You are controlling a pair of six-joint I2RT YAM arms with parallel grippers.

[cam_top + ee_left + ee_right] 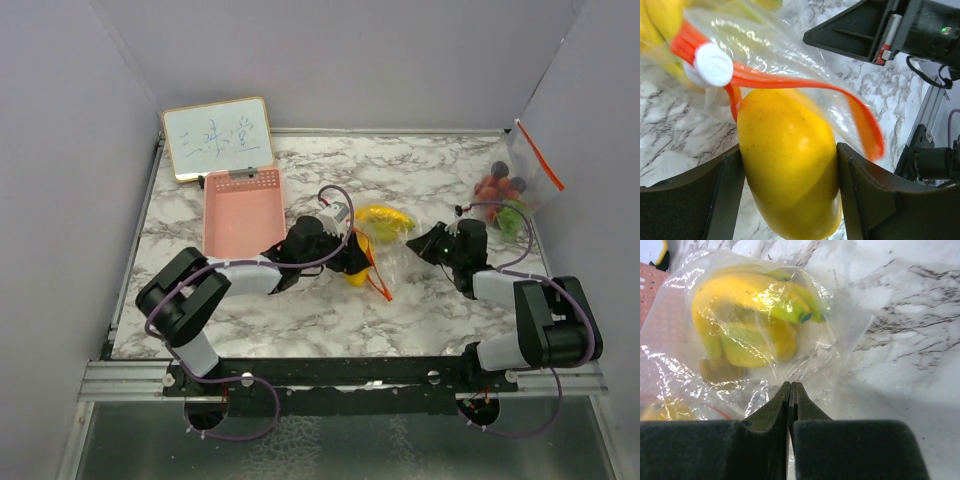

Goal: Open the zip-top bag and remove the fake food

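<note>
While one bag (840,350) holds bananas (740,295), another bag (528,175) holds berries (492,188).

Light: the scene is being lit brightly and evenly from above.
Glare: white highlights are being thrown off the zip-top bag (832,352).
Blur: the bag's orange zip strip (790,82) is being rendered soft at its near end.

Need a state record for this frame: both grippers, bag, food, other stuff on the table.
left gripper: closed on the lemon
lemon position: at the bag mouth, under the orange zip strip; fully out or not, unclear
slider: white, on the strip
right gripper: shut, pinching the zip-top bag film
bananas: inside the bag
second bag: against the right wall, red, green and dark pieces inside
pink basket: beyond the left arm, near the whiteboard
</note>
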